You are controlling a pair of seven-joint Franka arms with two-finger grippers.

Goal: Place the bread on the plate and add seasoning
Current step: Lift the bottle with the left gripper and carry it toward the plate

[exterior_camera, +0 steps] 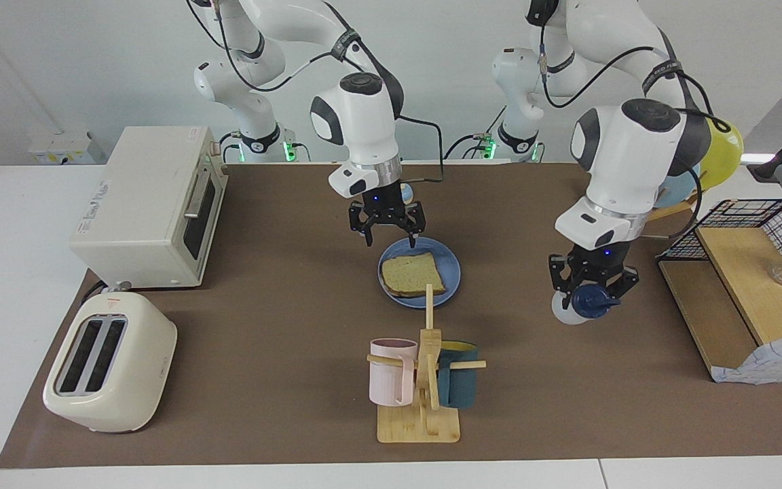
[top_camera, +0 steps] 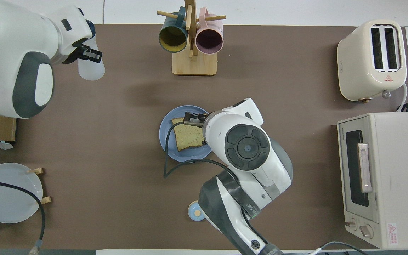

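Note:
The bread (exterior_camera: 413,274) (top_camera: 189,138) lies flat on the round blue plate (exterior_camera: 451,266) (top_camera: 166,141) in the middle of the table. My right gripper (exterior_camera: 391,238) (top_camera: 192,119) hangs open well above the plate, with nothing in it. My left gripper (exterior_camera: 591,292) (top_camera: 83,54) is shut on the seasoning (exterior_camera: 571,309) (top_camera: 91,69), a whitish bottle with a navy cap. It holds the bottle tilted in the air over the brown mat toward the left arm's end of the table.
A wooden mug rack (exterior_camera: 419,414) with a pink and a teal mug stands farther from the robots than the plate. Toaster (exterior_camera: 109,370) and toaster oven (exterior_camera: 153,204) sit at the right arm's end. A wooden shelf with a wire basket (exterior_camera: 744,285) and a plate rack (top_camera: 7,193) sit at the left arm's end.

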